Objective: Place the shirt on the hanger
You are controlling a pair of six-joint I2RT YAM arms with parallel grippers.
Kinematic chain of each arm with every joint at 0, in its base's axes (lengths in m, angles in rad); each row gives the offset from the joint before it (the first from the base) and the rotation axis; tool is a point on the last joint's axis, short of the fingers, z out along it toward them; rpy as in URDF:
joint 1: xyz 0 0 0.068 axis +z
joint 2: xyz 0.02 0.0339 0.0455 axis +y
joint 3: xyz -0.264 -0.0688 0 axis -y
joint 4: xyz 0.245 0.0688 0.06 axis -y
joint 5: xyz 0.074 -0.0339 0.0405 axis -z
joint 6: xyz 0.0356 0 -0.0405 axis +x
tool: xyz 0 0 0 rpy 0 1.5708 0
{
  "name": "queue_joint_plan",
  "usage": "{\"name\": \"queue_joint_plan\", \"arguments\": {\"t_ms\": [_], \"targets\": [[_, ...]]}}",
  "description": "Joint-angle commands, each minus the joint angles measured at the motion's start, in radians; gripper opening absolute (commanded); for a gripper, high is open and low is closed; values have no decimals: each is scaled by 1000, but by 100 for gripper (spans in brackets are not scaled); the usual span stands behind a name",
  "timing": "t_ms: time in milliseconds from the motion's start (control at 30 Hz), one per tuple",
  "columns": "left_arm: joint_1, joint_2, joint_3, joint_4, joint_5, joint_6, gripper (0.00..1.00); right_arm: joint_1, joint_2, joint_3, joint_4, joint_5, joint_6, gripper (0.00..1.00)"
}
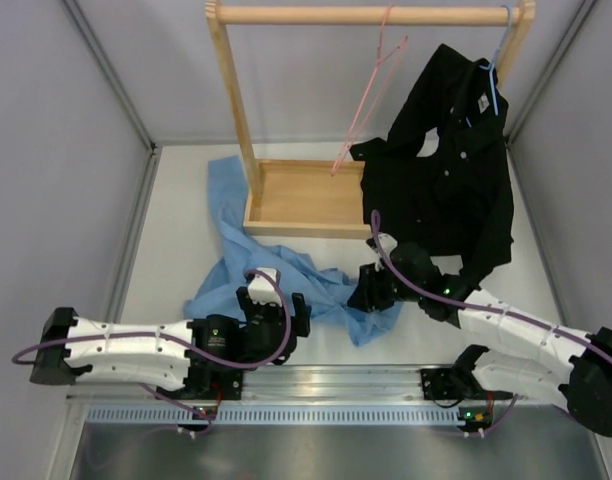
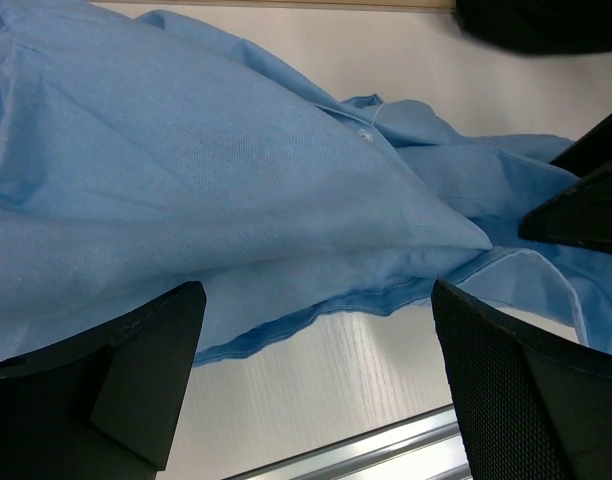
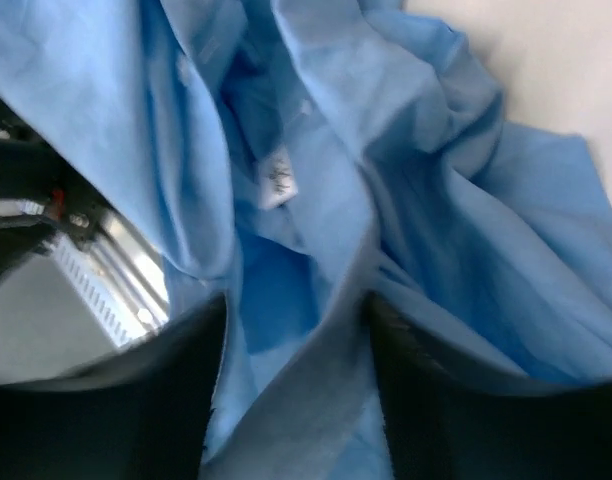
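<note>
The light blue shirt (image 1: 229, 215) lies crumpled on the table, spreading from the wooden stand's left post toward both arms. My left gripper (image 1: 273, 300) is open at the shirt's near edge. In the left wrist view the shirt (image 2: 236, 180) hem runs between the jaws of my left gripper (image 2: 316, 335), with bare table below it. My right gripper (image 1: 371, 288) is over the shirt's right end. In the right wrist view my right gripper (image 3: 298, 340) straddles a fold of the shirt (image 3: 436, 200), jaws partly drawn in. The pink hanger (image 1: 371, 85) hangs from the wooden rail.
A wooden rack (image 1: 376, 14) with a tray base (image 1: 301, 205) stands at the back. A black shirt (image 1: 446, 190) hangs from it on a light blue hanger (image 1: 498, 75), drooping close behind my right arm. A metal rail (image 1: 316, 385) runs along the near edge.
</note>
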Motion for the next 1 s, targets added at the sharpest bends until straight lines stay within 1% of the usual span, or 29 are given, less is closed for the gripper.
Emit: {"name": "queue_joint_plan", "arguments": {"t_ms": [0,33,67,100,133,167,233,267,333,367,433,467,533,567,633,667,700,733,800,833,900,933,967], "targets": [[3,-2,-8,-18,2,-37,98,41,-25,-58,110,138,49,36],[4,-10,-11,-18,3,-39,98,50,-41,-86,134,155,53,12],[3,-16,-14,-18,6,-39,98,67,-88,-97,144,186,53,3],[4,-21,-16,-17,14,-34,98,77,-122,-106,148,200,45,0],[4,-36,-11,-17,32,-26,98,93,-159,-129,158,217,25,0],[3,-42,-5,-17,44,-2,98,129,-252,-143,174,259,17,0],[3,-68,21,-17,64,30,98,172,-362,-198,191,300,-18,0],[3,-76,33,-17,84,61,98,209,-478,-216,205,310,-30,0],[3,-88,76,-15,92,95,98,245,-594,-279,211,301,-58,0],[3,-90,98,-13,89,133,98,274,-704,-297,211,288,-64,0],[3,-65,142,12,89,206,98,295,-812,-354,202,286,-70,0],[3,-47,200,40,89,281,98,300,-910,-368,195,289,-73,0],[4,25,277,45,83,338,98,301,-993,-379,156,309,-85,0],[3,51,344,65,83,404,98,301,-1059,-371,136,353,-90,0],[7,111,395,109,107,484,98,300,-1099,-329,95,384,-128,0],[15,123,426,162,123,556,98,300,-1113,-307,83,402,-144,0],[29,136,438,190,152,584,98,300,-1108,-257,70,410,-159,0],[79,152,446,216,273,613,98,300,-1096,-227,38,412,-192,0],[153,163,448,282,446,682,98,300,-1037,-169,21,416,-191,0],[229,169,440,307,641,702,98,301,-1004,-151,18,403,-199,0],[286,169,417,351,796,774,98,300,-937,-94,-16,372,-205,0],[330,168,394,379,848,794,98,300,-918,-71,-32,376,-204,0],[349,171,389,379,862,814,98,300,-892,-49,-72,383,-210,0]]}}
